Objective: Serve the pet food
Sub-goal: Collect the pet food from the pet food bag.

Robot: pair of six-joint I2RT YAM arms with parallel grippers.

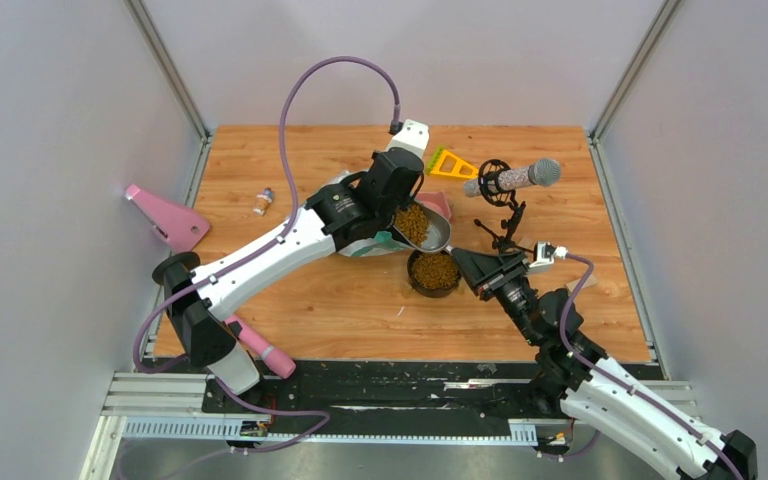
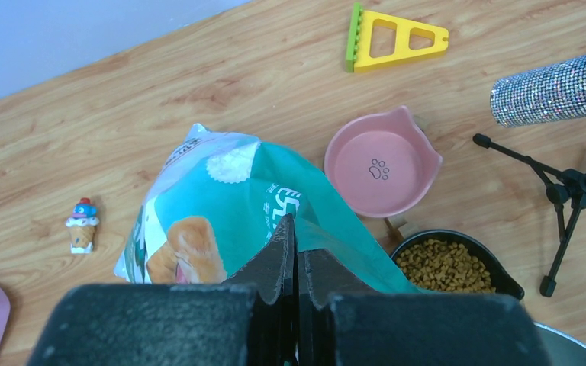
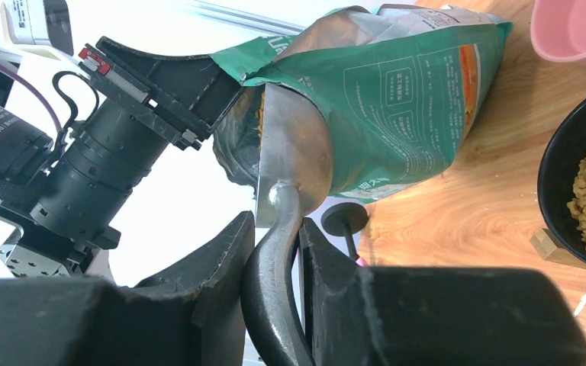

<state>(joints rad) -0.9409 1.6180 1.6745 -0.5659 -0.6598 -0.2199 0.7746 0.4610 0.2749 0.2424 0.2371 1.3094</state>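
The teal-green and white bag [image 1: 360, 240] lies on the table; my left gripper [image 1: 398, 206] is shut on its upper edge and holds the mouth up, as the left wrist view [image 2: 296, 226] shows against the bag [image 2: 229, 221]. My right gripper [image 3: 277, 225] is shut on the handle of the grey scoop [image 3: 294, 145], whose bowl is at the bag's mouth [image 3: 397, 99]. From above, the scoop [image 1: 440, 238] carries a heap of brown kibble [image 1: 414, 222]. More kibble [image 1: 434, 269] fills the black bowl [image 1: 412, 284], just in front of the scoop. The right gripper [image 1: 458, 256] is beside that bowl.
An empty pink bowl [image 2: 381, 164] sits behind the black bowl [image 2: 503, 282]. A glittery microphone [image 1: 515, 178] on a black tripod stands to the right. A yellow triangular tool [image 1: 450, 165] lies at the back, a small figurine [image 1: 263, 201] at the left, and pink tools [image 1: 165, 217] by the left edge.
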